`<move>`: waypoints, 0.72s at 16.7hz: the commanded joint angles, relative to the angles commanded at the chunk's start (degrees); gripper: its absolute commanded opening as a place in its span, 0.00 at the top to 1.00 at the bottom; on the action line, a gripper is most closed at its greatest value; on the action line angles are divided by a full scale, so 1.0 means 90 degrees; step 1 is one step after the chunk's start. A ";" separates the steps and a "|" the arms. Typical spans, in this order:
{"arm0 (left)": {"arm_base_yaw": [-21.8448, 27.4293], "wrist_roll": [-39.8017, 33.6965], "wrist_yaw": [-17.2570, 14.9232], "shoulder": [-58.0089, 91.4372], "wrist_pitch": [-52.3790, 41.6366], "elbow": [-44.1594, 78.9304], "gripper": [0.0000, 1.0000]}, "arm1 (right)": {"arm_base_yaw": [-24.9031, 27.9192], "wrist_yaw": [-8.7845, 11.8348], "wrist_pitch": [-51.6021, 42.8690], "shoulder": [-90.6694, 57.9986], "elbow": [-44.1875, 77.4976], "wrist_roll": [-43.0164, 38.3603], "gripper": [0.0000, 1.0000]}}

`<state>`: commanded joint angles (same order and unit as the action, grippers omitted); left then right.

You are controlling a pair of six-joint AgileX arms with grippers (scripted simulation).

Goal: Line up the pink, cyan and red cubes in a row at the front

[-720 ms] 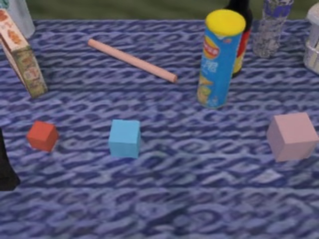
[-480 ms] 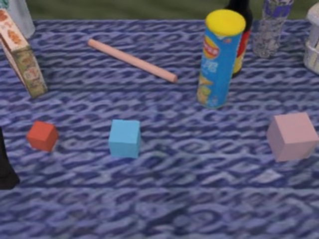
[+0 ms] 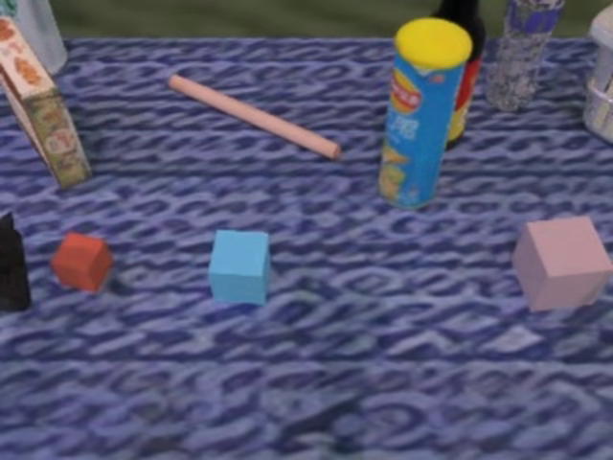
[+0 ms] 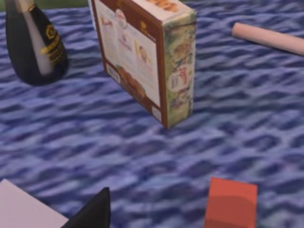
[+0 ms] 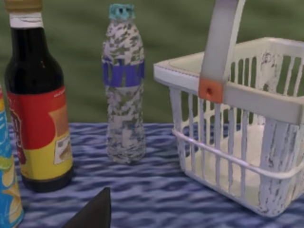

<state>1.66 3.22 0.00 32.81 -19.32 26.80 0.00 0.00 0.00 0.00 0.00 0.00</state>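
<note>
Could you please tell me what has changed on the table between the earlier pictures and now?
The left gripper has moved up the top view's left edge to stand beside the red cube, not touching it. The cyan cube, pink cube and everything else stayed put.

Desk (image 3: 316, 383) covered by a blue-violet rippled cloth. Near the far left corner, a tilted printed cardboard carton (image 3: 38, 110) with brown edges; a dark glass bottle with a pale label (image 4: 35, 45) stands near it. A long thin pink rod (image 3: 254, 116) lies slantwise toward the far edge. Right of it, an upright blue crisp tube with a yellow lid (image 3: 421, 115), a dark sauce bottle with a red-and-yellow label (image 5: 38, 118) behind it, then a clear plastic bottle with a purple band (image 5: 124, 85). At the far right corner, a white slatted plastic basket (image 5: 237, 142) with a handle.
</note>
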 joint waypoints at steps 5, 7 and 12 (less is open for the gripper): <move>0.0149 0.0312 0.0016 0.3523 -0.1825 0.2339 0.00 | 0.0000 0.0000 0.0000 0.0000 0.0000 0.0000 0.00; 0.0210 0.0430 0.0019 0.4782 -0.2529 0.3233 0.00 | 0.0000 0.0000 0.0000 0.0000 0.0000 0.0000 0.00; 0.0338 0.0668 0.0012 0.7308 -0.3959 0.5193 0.00 | 0.0000 0.0000 0.0000 0.0000 0.0000 0.0000 0.00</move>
<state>4.71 9.23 0.10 98.58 -54.95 73.53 0.00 0.00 0.00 0.00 0.00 0.00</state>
